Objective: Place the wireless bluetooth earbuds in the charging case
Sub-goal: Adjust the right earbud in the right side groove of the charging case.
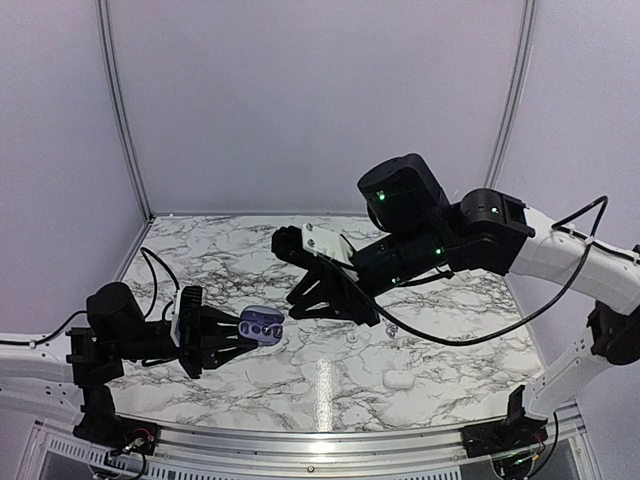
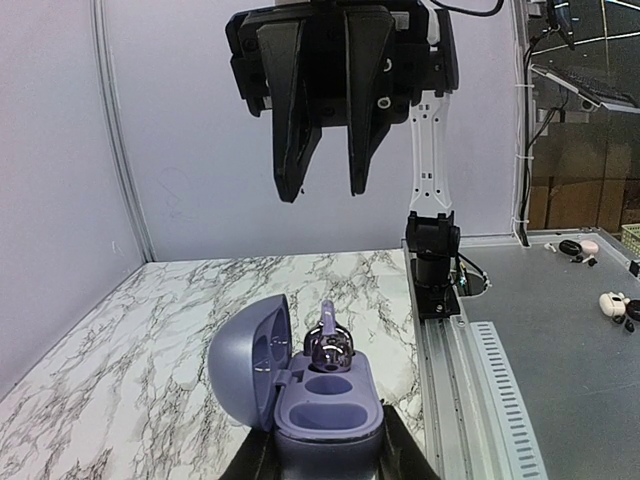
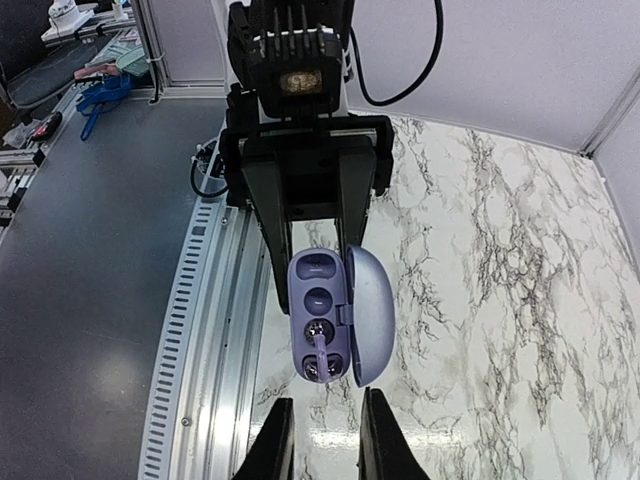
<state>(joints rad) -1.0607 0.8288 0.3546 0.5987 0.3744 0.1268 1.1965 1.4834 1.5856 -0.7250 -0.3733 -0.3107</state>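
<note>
**Left gripper (image 1: pixel 243 333) clamped on the open charging case (image 2: pixel 325 412); right gripper (image 2: pixel 322 190) empty above it**

The left gripper has its two fingers closed tight on the sides of the lilac charging case. It holds the case up over the near-left part of the marble-patterned table (image 1: pixel 230 250). The case lies level with its wells facing up. Its lid (image 2: pixel 248 362) is swung open on the hinge and stands beside the base, on the left in the left wrist view.

One earbud (image 2: pixel 328 347), a translucent purple piece with a short stem, sits at the well farthest from the left wrist. Its stem sticks up at a slight tilt, so it does not look fully seated, though how deep it sits cannot be told. The well nearest the left wrist is empty.

The right gripper hangs above the case with its fingers pointing down toward the earbud. The fingers stand a little apart with a narrow gap between them, and nothing is held in that gap. The fingertips are apart from both the earbud and the case. The right wrist view shows the open case straight beyond them.

On the table to the right of the held case, below the right arm, lies a small white pebble-shaped case (image 1: pixel 398 379). Two tiny pale things (image 1: pixel 352 337) lie on the marble between it and the held case. They are too small to tell what they are.
</note>
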